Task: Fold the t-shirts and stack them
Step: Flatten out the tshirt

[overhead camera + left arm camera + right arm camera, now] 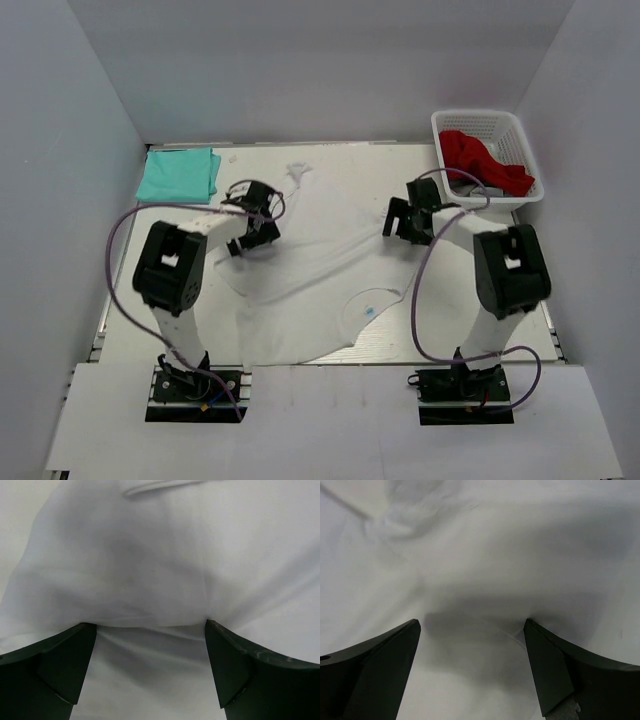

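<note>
Top external view is showing the white t-shirt [320, 280] lying spread and rumpled across the middle of the table [128, 322], its neckline turned toward the near edge. The mint-teal t-shirt [180, 174] is sitting folded at the far left corner. A white basket [520, 130] is standing at the far right corner, holding a red cloth [480, 158].

The left gripper [262, 215] is reaching down over the left part of the white shirt, and the right gripper [405, 215] is reaching down over its right part. Left wrist view is showing that gripper's fingers [65, 665] spread wide, with a raised fold of white cloth running from tip to tip. Right wrist view is showing the same: fingers [550, 670] held wide apart, with a shadowed crease of white cloth lying between the tips. Neither gripper is pinching anything. Whether the tips are pressing on the cloth cannot be told for certain.
</note>
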Tool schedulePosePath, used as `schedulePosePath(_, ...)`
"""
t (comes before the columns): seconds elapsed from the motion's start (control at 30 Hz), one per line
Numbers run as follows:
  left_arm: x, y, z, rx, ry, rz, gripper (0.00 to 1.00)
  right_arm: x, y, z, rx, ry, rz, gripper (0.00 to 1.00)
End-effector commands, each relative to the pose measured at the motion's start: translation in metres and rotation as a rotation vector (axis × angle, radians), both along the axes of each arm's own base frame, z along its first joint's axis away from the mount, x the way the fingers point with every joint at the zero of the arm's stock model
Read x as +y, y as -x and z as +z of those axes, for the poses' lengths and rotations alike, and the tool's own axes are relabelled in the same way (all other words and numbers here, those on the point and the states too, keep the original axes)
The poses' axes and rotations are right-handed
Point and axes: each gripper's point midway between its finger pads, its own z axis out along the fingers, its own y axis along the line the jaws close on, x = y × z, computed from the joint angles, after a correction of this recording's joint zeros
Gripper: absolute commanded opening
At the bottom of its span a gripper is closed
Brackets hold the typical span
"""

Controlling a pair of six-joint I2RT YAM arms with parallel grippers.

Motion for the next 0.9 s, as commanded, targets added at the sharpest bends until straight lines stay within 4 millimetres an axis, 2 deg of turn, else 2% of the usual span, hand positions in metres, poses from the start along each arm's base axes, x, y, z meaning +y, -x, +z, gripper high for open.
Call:
schedulePosePath(0.0,-0.016,0.112,-0.036,0.264,0.122,-0.007,1.00,-0.012,-0.035,-0.030,0.052,0.082,0.059,0.90)
schedulePosePath(0.03,-0.023,0.121,-0.031,0.268,0.157,-0.056,1.00,-0.012,-0.059,-0.038,0.051,0.073,0.058,0.90)
schedulePosePath(0.07,-0.029,0.136,-0.031,0.289,0.188,-0.099,1.00,-0.008,-0.067,-0.037,0.054,0.062,0.108,0.90)
schedulePosePath(0.1,-0.054,0.144,-0.024,0.293,0.275,-0.185,1.00,-0.001,-0.112,0.001,-0.059,0.042,0.117,0.90)
schedulePosePath(0.13,-0.065,0.149,-0.013,0.273,0.319,-0.265,1.00,0.002,-0.122,-0.002,-0.066,0.048,0.139,0.90)
schedulePosePath(0.17,-0.083,0.157,-0.004,0.289,0.400,-0.333,1.00,0.012,-0.127,-0.003,-0.082,0.037,0.241,0.90)
schedulePosePath(0.2,-0.098,0.164,0.002,0.286,0.435,-0.406,1.00,0.019,-0.158,0.030,-0.186,0.032,0.262,0.90)
schedulePosePath(0.27,-0.110,0.172,0.016,0.278,0.465,-0.505,1.00,0.029,-0.167,0.031,-0.204,0.030,0.347,0.90)
schedulePosePath(0.3,-0.109,0.170,0.021,0.265,0.445,-0.508,1.00,0.036,-0.185,0.053,-0.265,0.030,0.363,0.90)
schedulePosePath(0.33,-0.107,0.171,0.027,0.264,0.414,-0.507,1.00,0.035,-0.185,0.057,-0.262,0.033,0.369,0.90)
schedulePosePath(0.37,-0.097,0.162,0.030,0.229,0.345,-0.491,1.00,0.036,-0.188,0.066,-0.274,0.043,0.386,0.90)
schedulePosePath(0.43,-0.089,0.147,0.046,0.177,0.276,-0.465,1.00,0.039,-0.185,0.081,-0.290,0.045,0.398,0.90)
schedulePosePath(0.47,-0.087,0.139,0.055,0.139,0.256,-0.457,1.00,0.040,-0.180,0.084,-0.287,0.046,0.402,0.90)
schedulePosePath(0.5,-0.087,0.122,0.068,0.077,0.227,-0.443,1.00,0.043,-0.175,0.114,-0.333,0.046,0.398,0.90)
schedulePosePath(0.53,-0.089,0.113,0.075,0.040,0.222,-0.439,1.00,0.041,-0.161,0.102,-0.291,0.041,0.391,0.90)
schedulePosePath(0.57,-0.094,0.101,0.084,-0.010,0.226,-0.436,1.00,0.044,-0.153,0.124,-0.321,0.010,0.367,0.90)
schedulePosePath(0.6,-0.097,0.091,0.093,-0.054,0.222,-0.446,1.00,0.044,-0.144,0.125,-0.310,-0.008,0.356,0.90)
schedulePosePath(0.63,-0.101,0.078,0.098,-0.086,0.227,-0.451,1.00,0.049,-0.111,0.125,-0.269,-0.050,0.341,0.90)
schedulePosePath(0.67,-0.103,0.062,0.095,-0.113,0.220,-0.433,1.00,0.051,-0.098,0.122,-0.249,-0.069,0.339,0.90)
schedulePosePath(0.7,-0.106,0.055,0.094,-0.111,0.206,-0.457,1.00,0.056,-0.069,0.099,-0.173,-0.098,0.359,0.90)
schedulePosePath(0.73,-0.113,0.038,0.106,-0.150,0.194,-0.468,1.00,0.065,-0.051,0.128,-0.218,-0.159,0.354,0.90)
schedulePosePath(0.77,-0.114,0.027,0.104,-0.159,0.163,-0.462,1.00,0.068,-0.022,0.104,-0.146,-0.195,0.370,0.90)
schedulePosePath(0.8,-0.123,0.012,0.100,-0.146,0.149,-0.477,1.00,0.070,0.007,0.079,-0.081,-0.211,0.385,0.90)
schedulePosePath(0.83,-0.127,0.005,0.095,-0.134,0.138,-0.487,1.00,0.077,0.023,0.102,-0.126,-0.261,0.404,0.90)
schedulePosePath(0.87,-0.126,-0.006,0.091,-0.141,0.106,-0.470,1.00,0.073,0.057,0.070,-0.032,-0.258,0.409,0.90)
